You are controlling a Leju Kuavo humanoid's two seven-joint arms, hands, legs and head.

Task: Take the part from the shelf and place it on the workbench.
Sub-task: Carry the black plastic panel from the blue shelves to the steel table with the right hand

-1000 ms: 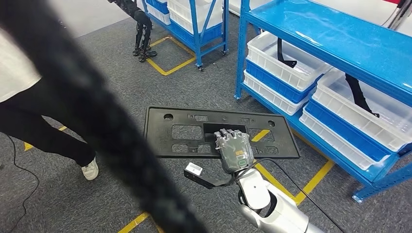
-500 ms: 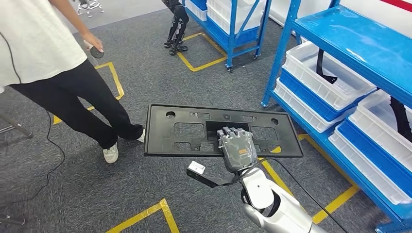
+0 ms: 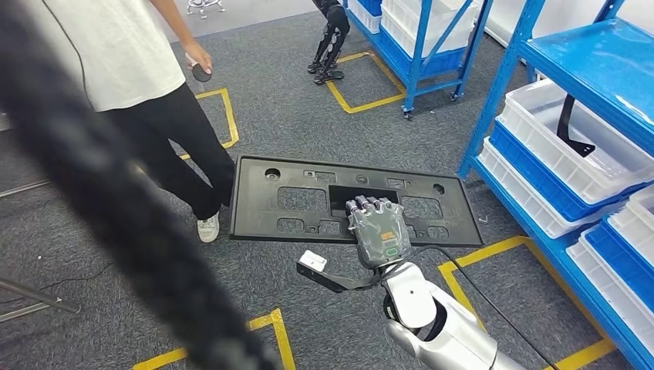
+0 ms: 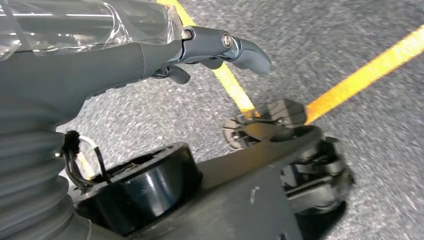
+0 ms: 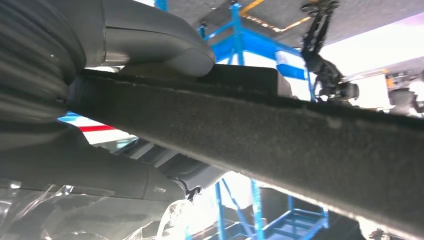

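Gripping the long black panel (image 3: pixel 351 202) with the right hand (image 3: pixel 378 235), fingers hooked into the rectangular cutout at its near edge, thumb (image 5: pixel 150 42) pressing its face in the right wrist view. Carrying the panel flat above the grey carpet (image 3: pixel 293 123), just left of the blue shelf (image 3: pixel 594 69) with its white bins (image 3: pixel 574 158), a person (image 3: pixel 146 85) standing near its far left corner. Hanging the left hand (image 4: pixel 150 55) over the carpet and a yellow floor line (image 4: pixel 360 80), fingers loose, gripping nothing.

The whole view has swung left, the blue shelf (image 3: pixel 586 100) sliding rightward and the person (image 3: pixel 146 85) nearer centre.
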